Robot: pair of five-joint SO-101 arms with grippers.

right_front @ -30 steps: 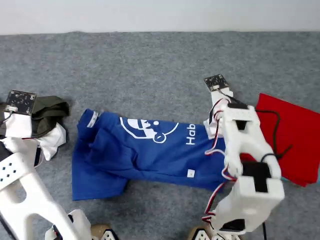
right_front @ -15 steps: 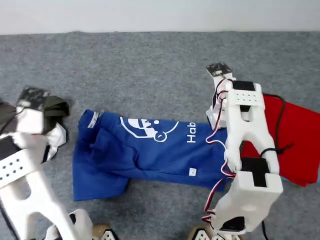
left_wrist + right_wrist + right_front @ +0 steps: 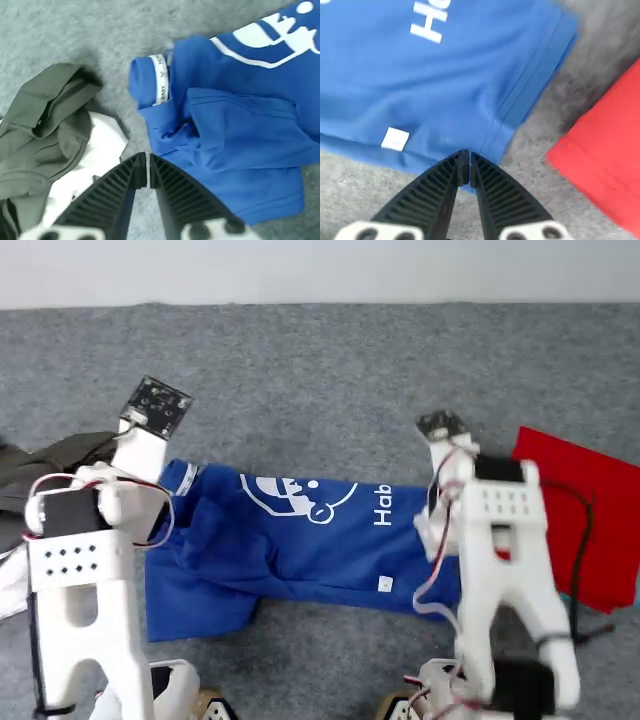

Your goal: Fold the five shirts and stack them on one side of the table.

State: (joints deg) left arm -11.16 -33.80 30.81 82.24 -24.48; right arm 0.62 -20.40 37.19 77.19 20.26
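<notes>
A blue shirt (image 3: 300, 540) with white print lies spread and rumpled across the middle of the grey table, collar end to the left. My left gripper (image 3: 146, 157) is shut and holds nothing. It hangs over bare table beside the blue shirt's (image 3: 235, 115) collar and sleeve. My right gripper (image 3: 466, 154) is shut too, its tips just above the bottom hem corner of the blue shirt (image 3: 445, 75). A red shirt (image 3: 580, 500) lies flat at the right, close to that hem. An olive shirt (image 3: 60, 460) and a white shirt (image 3: 95, 155) lie bunched at the left.
The red shirt (image 3: 605, 165) is separated from the blue hem by a narrow strip of grey table. The olive shirt (image 3: 40, 125) partly overlaps the white one. Behind the shirts the table (image 3: 320, 360) is bare up to the wall.
My left arm has swung right, from above the olive shirt to the blue shirt's collar end. My right arm has drawn back toward the table's front. The shirts have not moved.
</notes>
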